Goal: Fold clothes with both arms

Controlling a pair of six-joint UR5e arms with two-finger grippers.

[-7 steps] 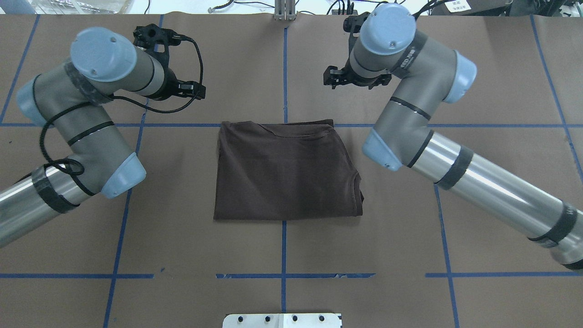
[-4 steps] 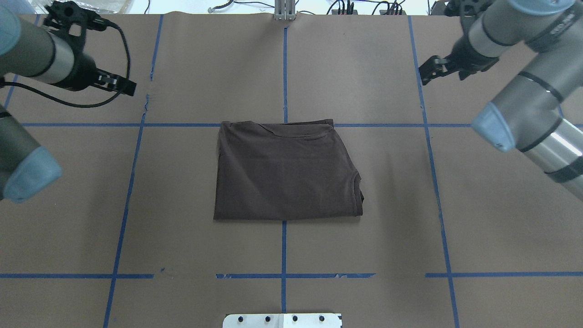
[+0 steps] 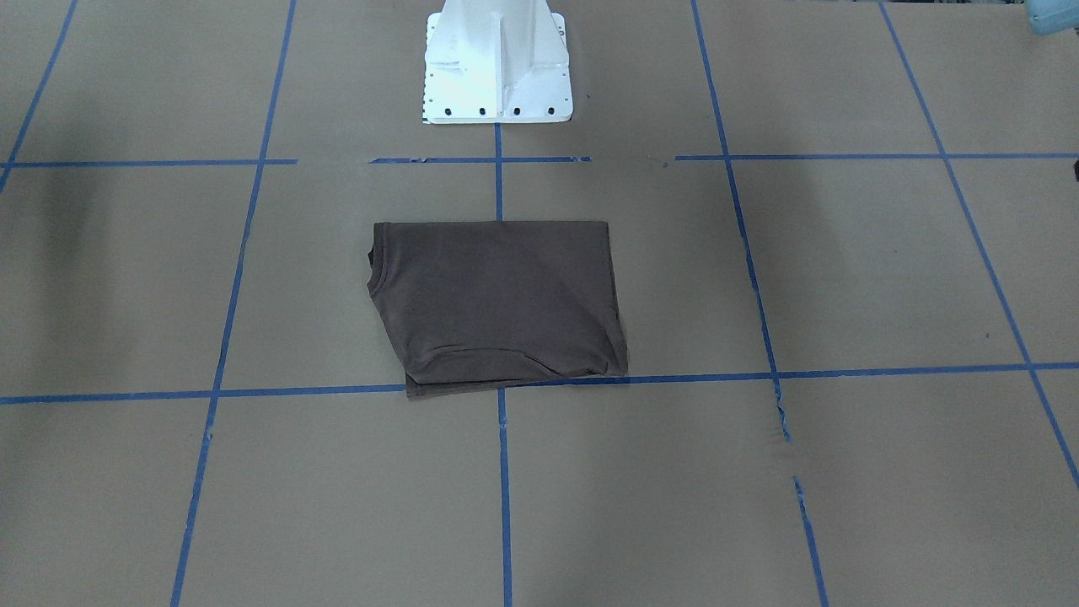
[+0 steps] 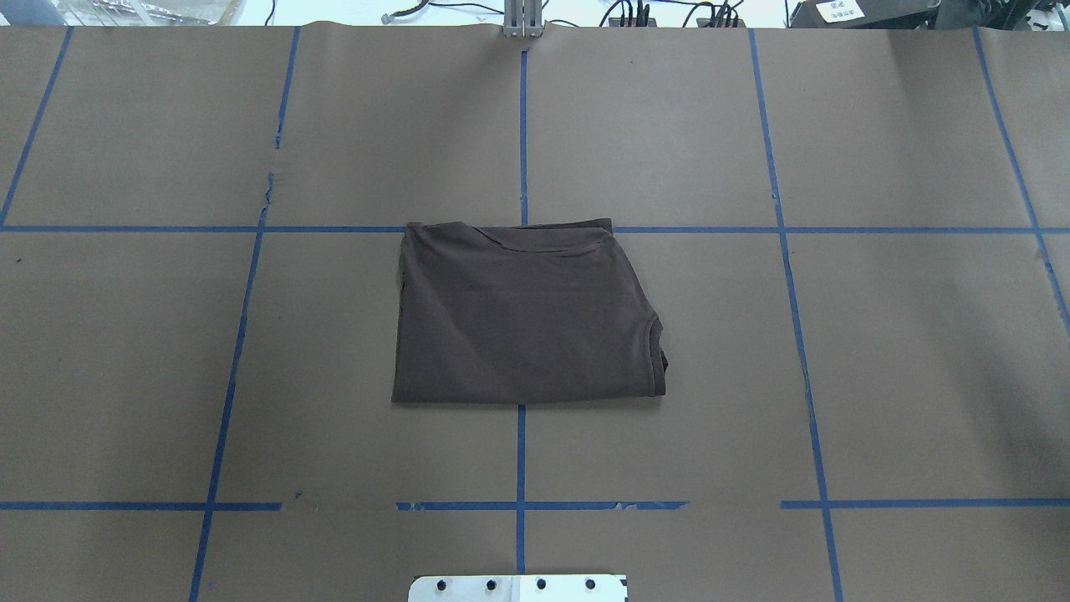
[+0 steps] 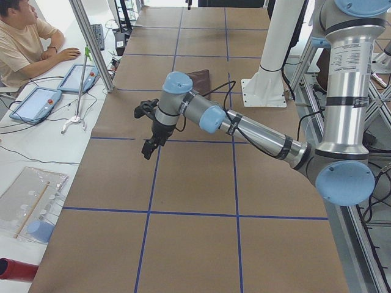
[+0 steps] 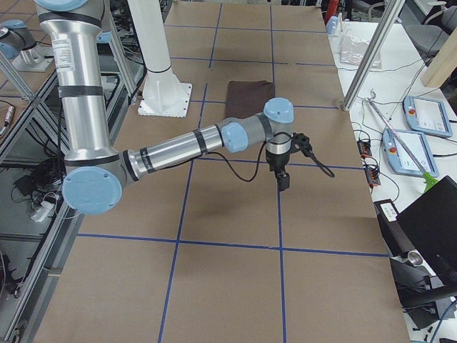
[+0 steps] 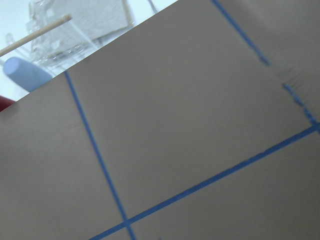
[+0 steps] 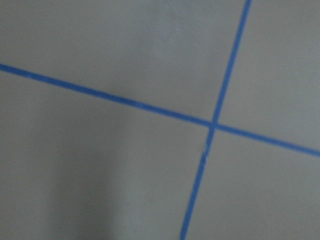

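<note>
Currently, the dark brown-grey short-sleeved T-shirt [image 4: 522, 322] lies folded into a compact rectangle at the centre of the overhead frame, flat on the brown paper-covered table [image 4: 919, 376]; its ribbed collar [image 4: 653, 334] shows at the rectangle's far edge in that view; its far edge runs along a line of the blue tape grid [image 4: 836, 230].

The arms show mainly in the two side views. In the exterior left view, the silver-and-grey left arm [image 5: 256, 131] extends across the middle of the frame; its black two-finger left gripper [image 5: 147, 149] points down above the table, well apart from the T-shirt in the upper centre; whether the fingers are apart or together cannot be told. In the exterior right view, the right arm [image 6: 178, 150] reaches to the frame's centre; its black right gripper [image 6: 283, 180] hangs above the tape grid, likewise well apart from the T-shirt; its finger state cannot be told either.

The white base mount [image 3: 497, 67] stands at the top centre of the front-facing view; a seated person [image 5: 24, 43] occupies the upper left of the exterior left view. Both wrist views show table surface and tape lines; the right one is blurred.
</note>
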